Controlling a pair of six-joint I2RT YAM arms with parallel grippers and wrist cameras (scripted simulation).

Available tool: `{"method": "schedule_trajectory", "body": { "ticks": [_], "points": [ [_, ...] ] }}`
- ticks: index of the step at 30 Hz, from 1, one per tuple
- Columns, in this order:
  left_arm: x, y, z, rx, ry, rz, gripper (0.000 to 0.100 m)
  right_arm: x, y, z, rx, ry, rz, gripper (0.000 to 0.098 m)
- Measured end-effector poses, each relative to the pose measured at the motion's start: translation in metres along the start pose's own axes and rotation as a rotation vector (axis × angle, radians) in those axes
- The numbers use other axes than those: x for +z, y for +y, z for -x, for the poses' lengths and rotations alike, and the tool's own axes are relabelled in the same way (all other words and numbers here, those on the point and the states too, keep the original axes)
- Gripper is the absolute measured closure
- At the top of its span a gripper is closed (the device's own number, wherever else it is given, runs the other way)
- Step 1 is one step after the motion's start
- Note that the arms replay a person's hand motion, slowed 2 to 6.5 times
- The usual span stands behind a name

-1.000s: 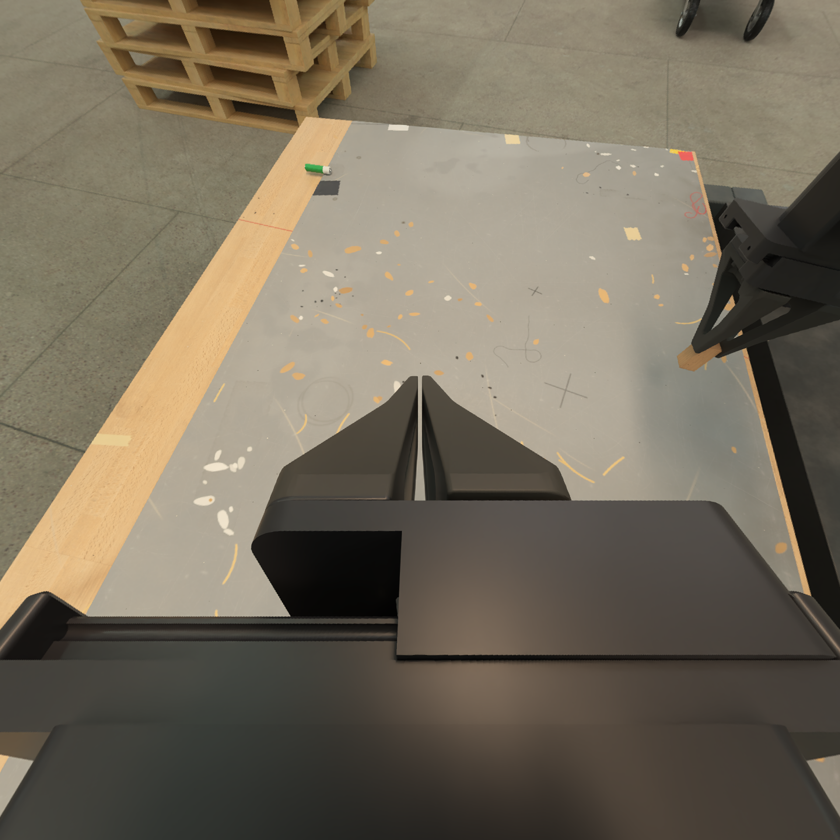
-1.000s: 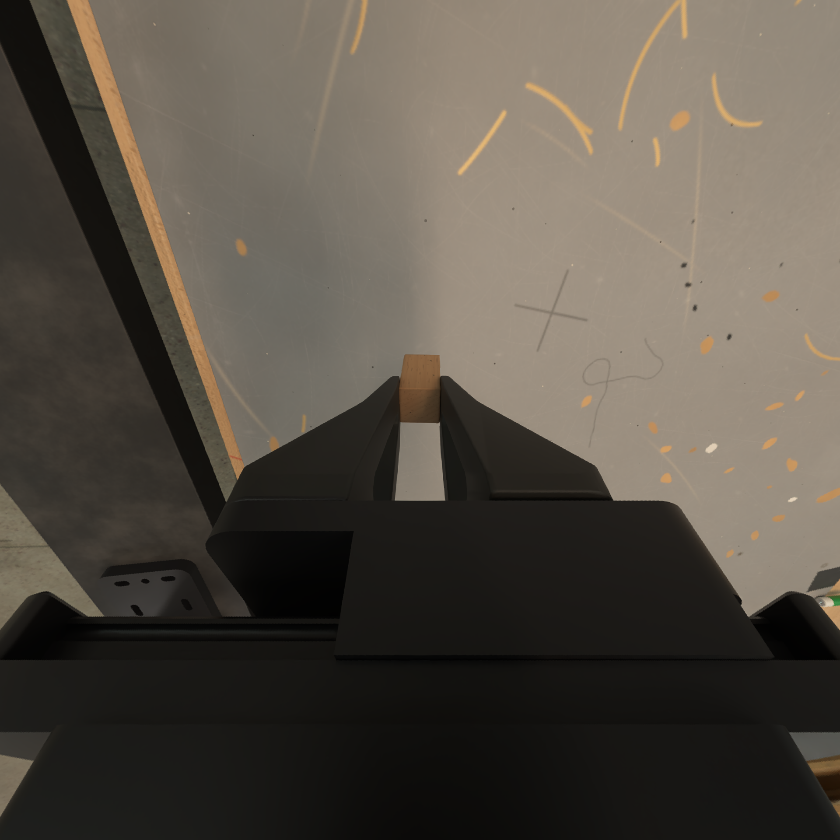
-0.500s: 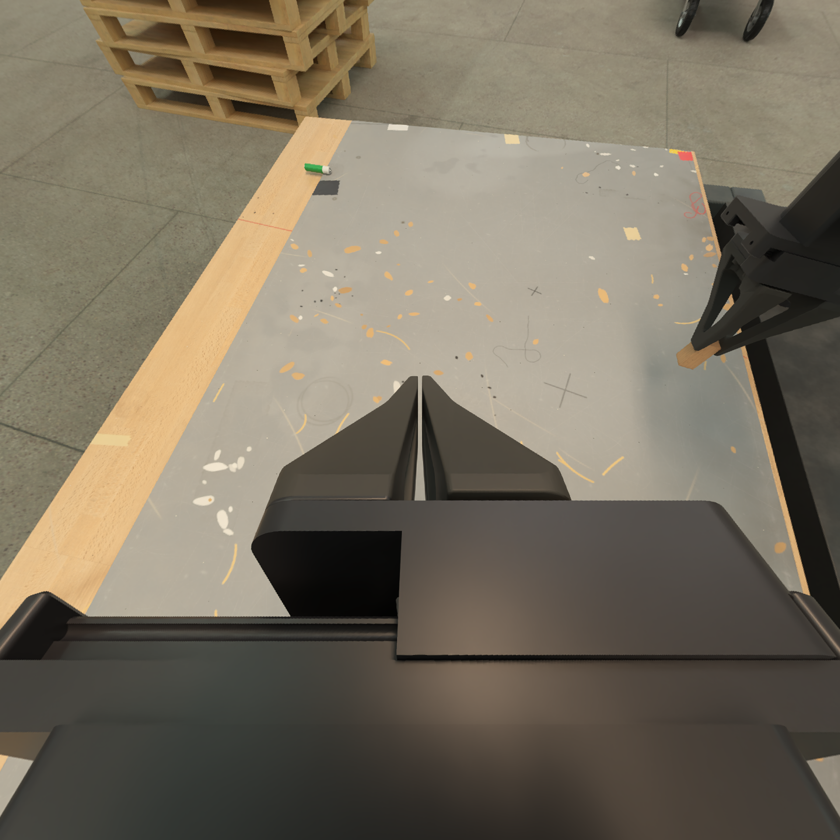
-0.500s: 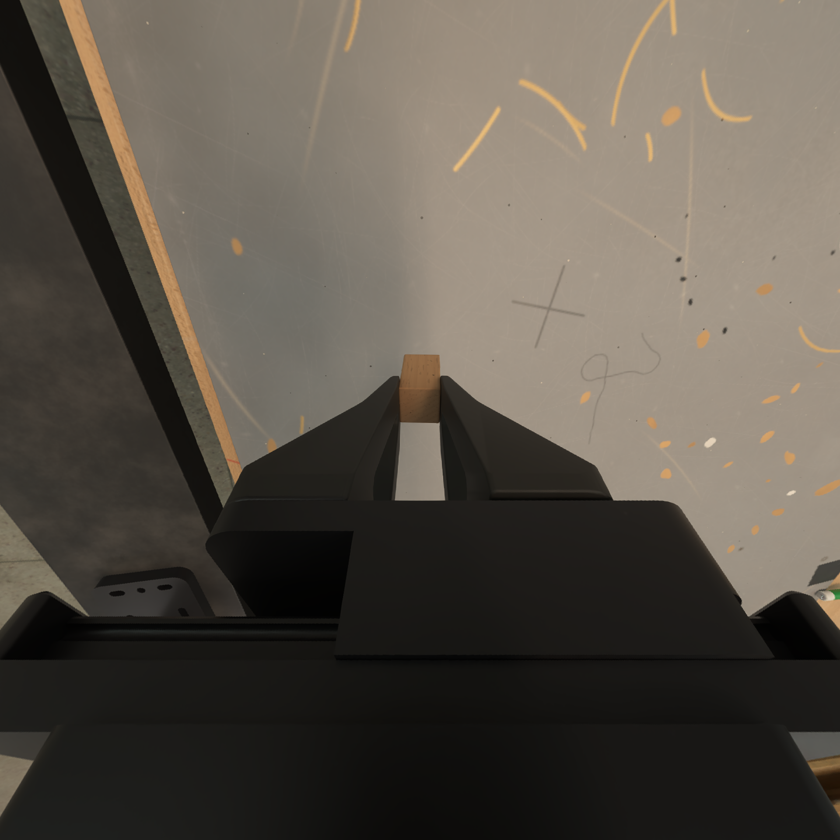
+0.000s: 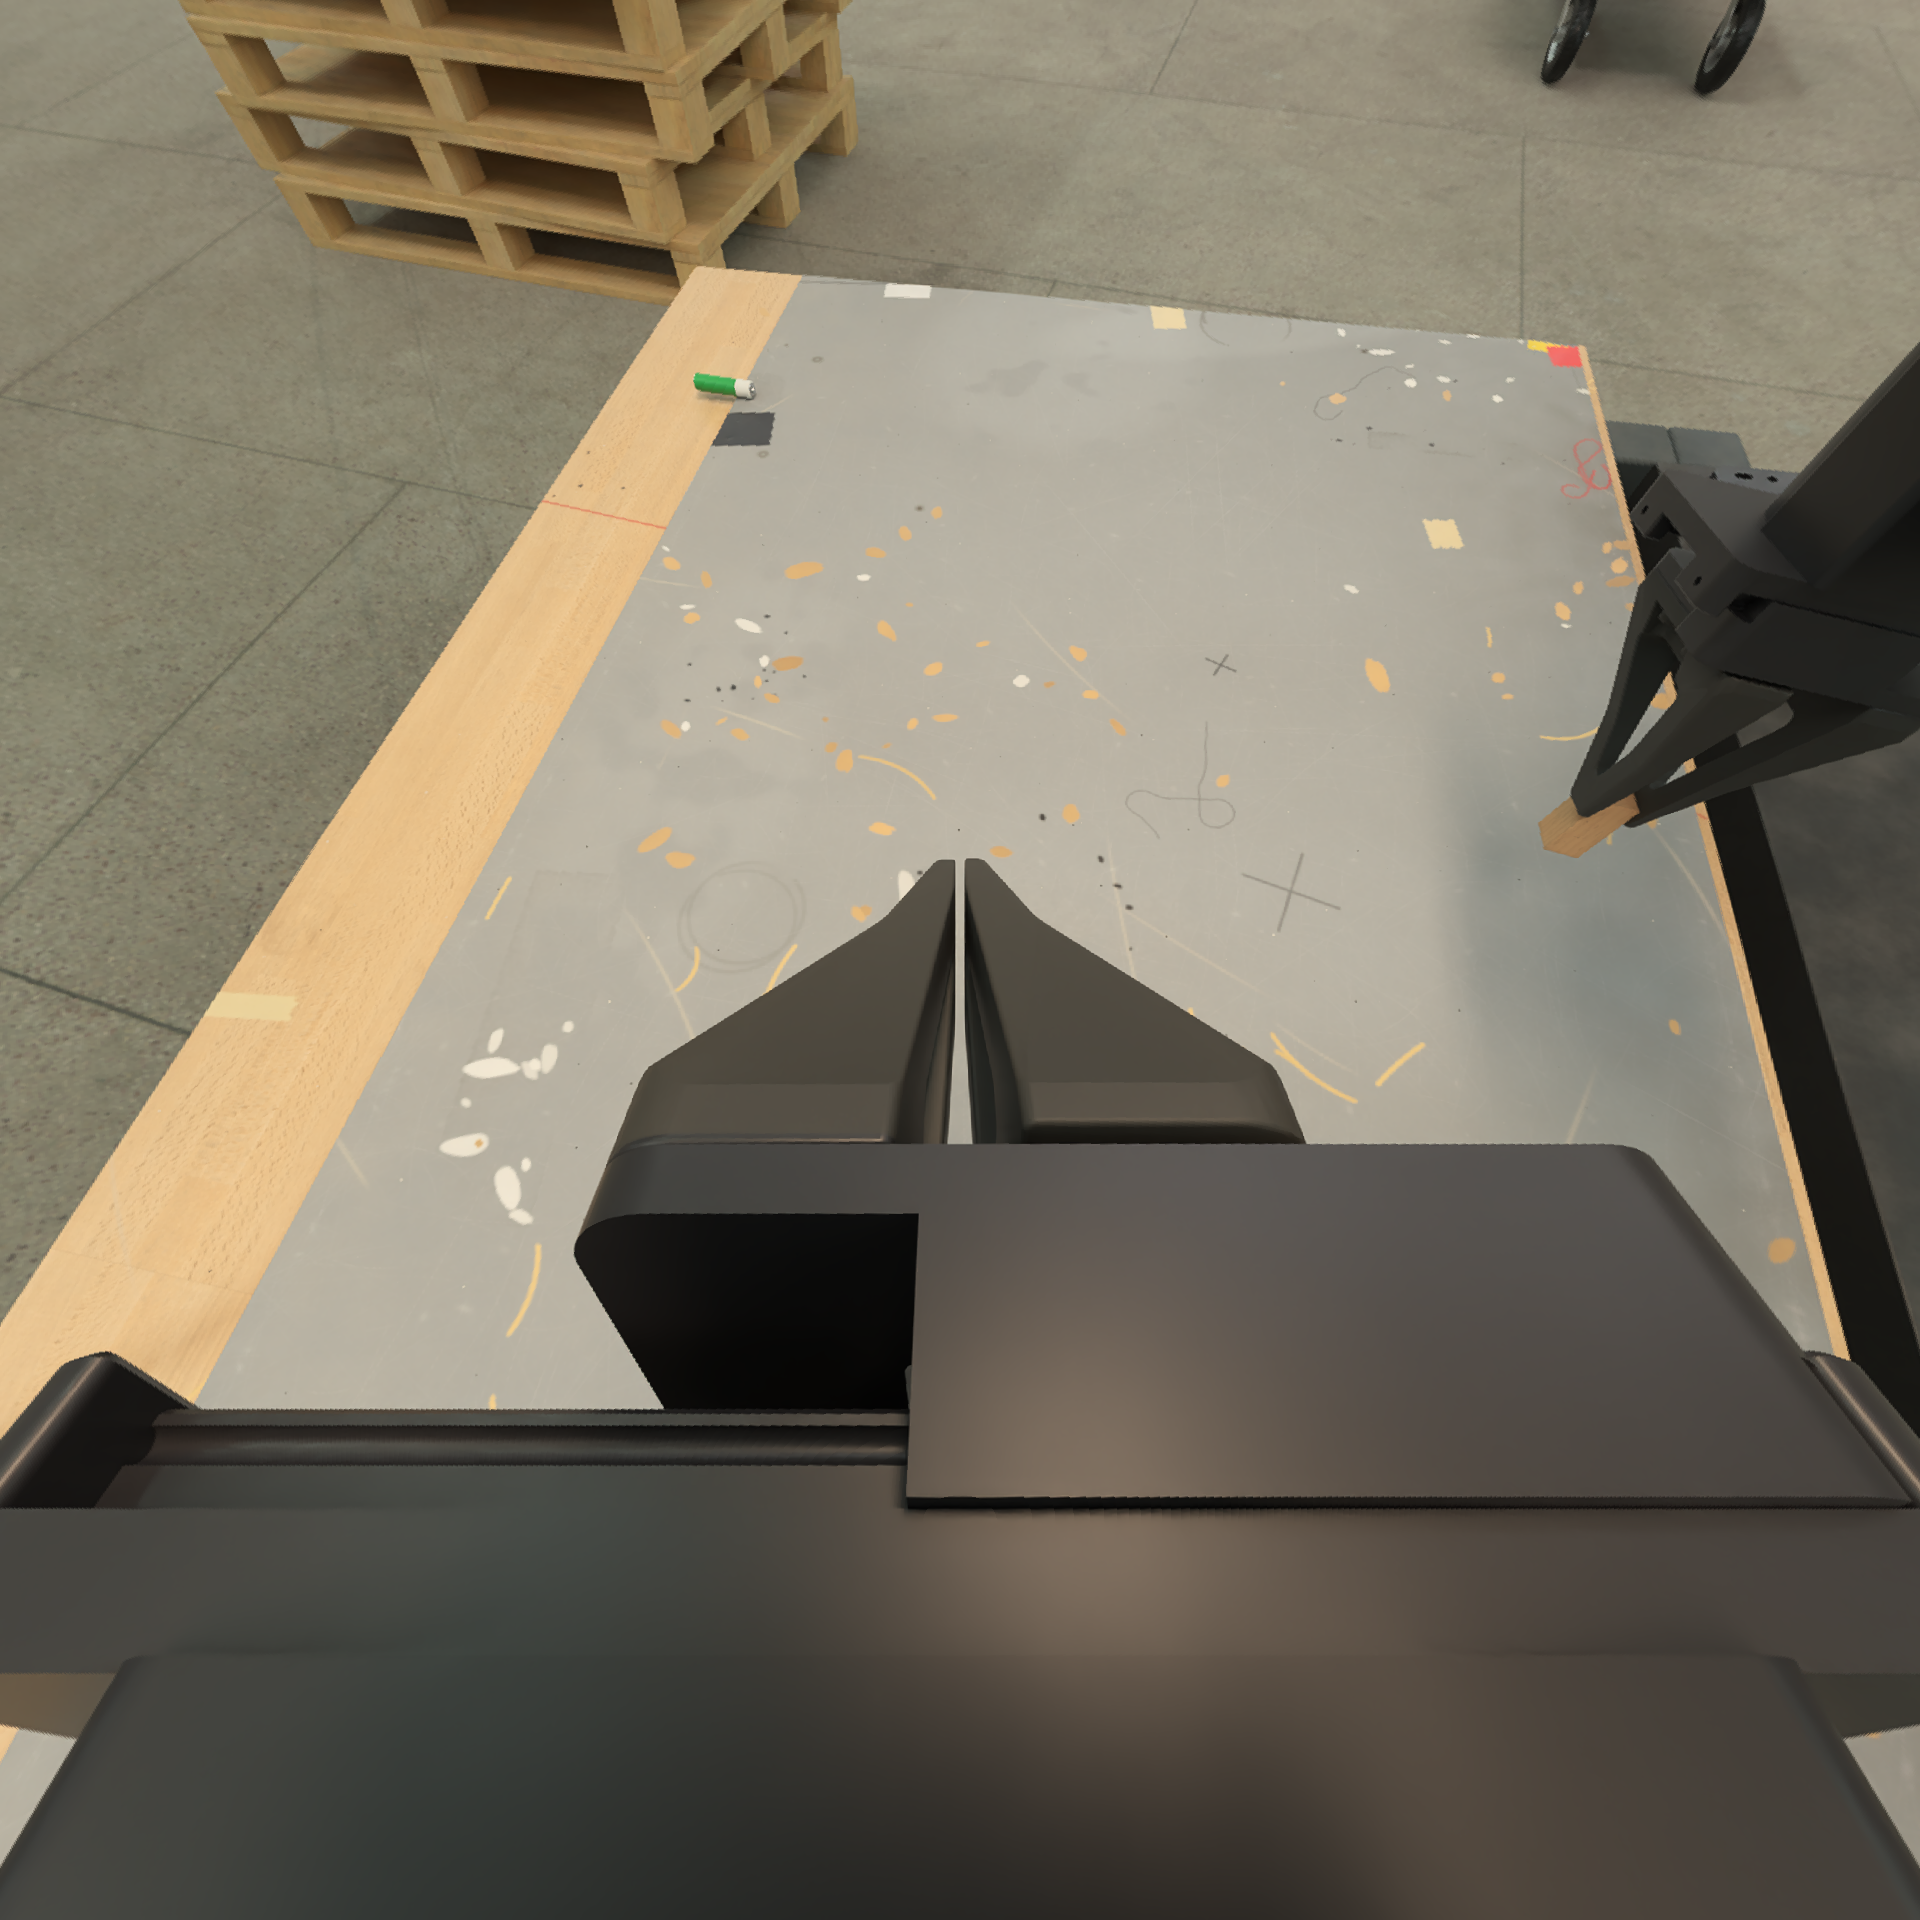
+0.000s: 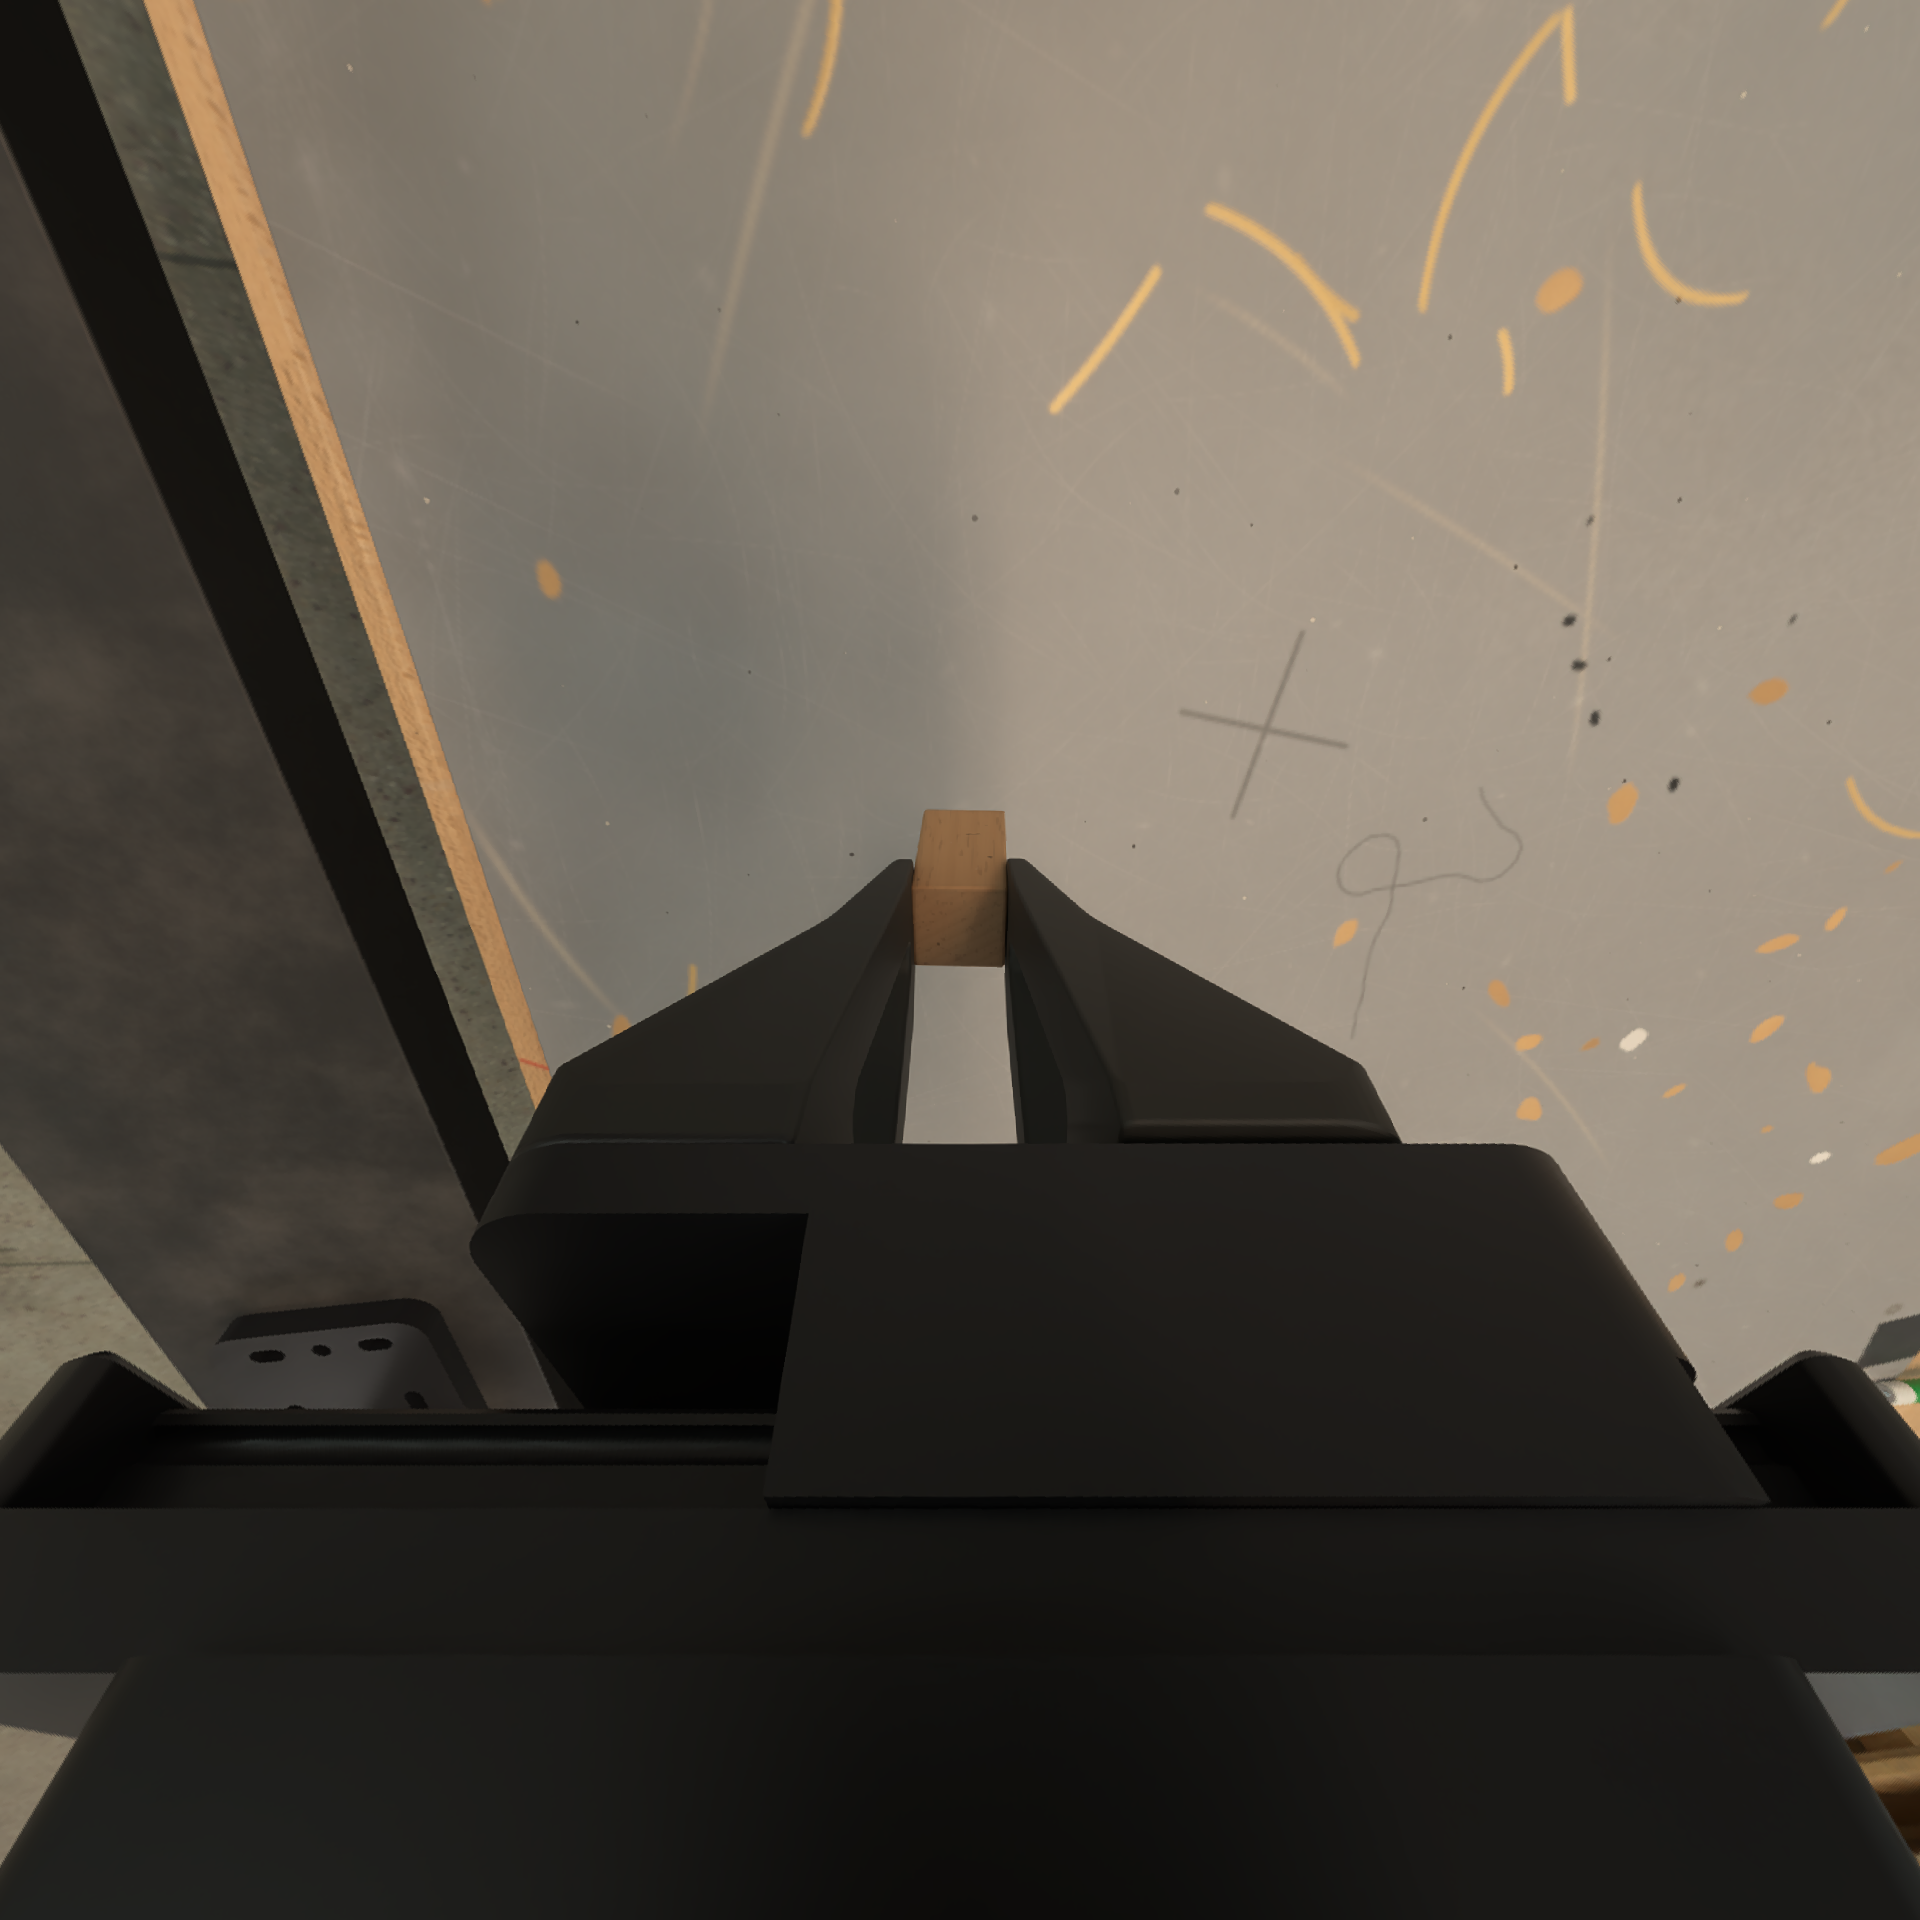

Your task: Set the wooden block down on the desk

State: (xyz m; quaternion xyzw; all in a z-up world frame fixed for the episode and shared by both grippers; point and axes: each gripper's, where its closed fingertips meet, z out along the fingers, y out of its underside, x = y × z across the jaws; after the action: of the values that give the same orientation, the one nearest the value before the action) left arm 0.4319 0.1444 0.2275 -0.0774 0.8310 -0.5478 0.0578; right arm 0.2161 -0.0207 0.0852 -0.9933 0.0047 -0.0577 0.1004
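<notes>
Two grippers show above a grey desk [image 5: 1143, 499] speckled with orange and white paint marks and edged with pale wood. The right gripper [image 6: 958, 883] pinches a small wooden block [image 6: 959, 888] between its fingertips; the block fills the narrow gap between the two black fingers, with its far end sticking out past the tips. In the left wrist view the same block [image 5: 1579, 828] appears at the tip of the right gripper [image 5: 1616, 805], low over the desk near its right edge; whether the block's bottom corner touches the surface I cannot tell. The left gripper [image 5: 958, 868] hangs over the middle of the desk with its fingers pressed together and nothing between them. A pencilled cross [image 5: 1288, 894] lies on the desk between the two grippers. A small green marker [image 5: 722, 385] lies on the wooden strip at the far left corner. Beyond the desk, a stack of wooden pallets [image 5: 540, 125] stands on the concrete floor [image 5: 208, 520].
</notes>
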Motion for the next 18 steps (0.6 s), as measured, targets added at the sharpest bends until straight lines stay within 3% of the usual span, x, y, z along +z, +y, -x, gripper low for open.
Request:
{"method": "schedule_trajectory", "body": {
  "ticks": [18],
  "points": [
    [0.0, 0.0, 0.0, 0.0, 0.0, 0.0, 0.099, -0.007, -0.015, 0.0, 0.036, -0.116, -0.026, 0.0834]
  ]
}}
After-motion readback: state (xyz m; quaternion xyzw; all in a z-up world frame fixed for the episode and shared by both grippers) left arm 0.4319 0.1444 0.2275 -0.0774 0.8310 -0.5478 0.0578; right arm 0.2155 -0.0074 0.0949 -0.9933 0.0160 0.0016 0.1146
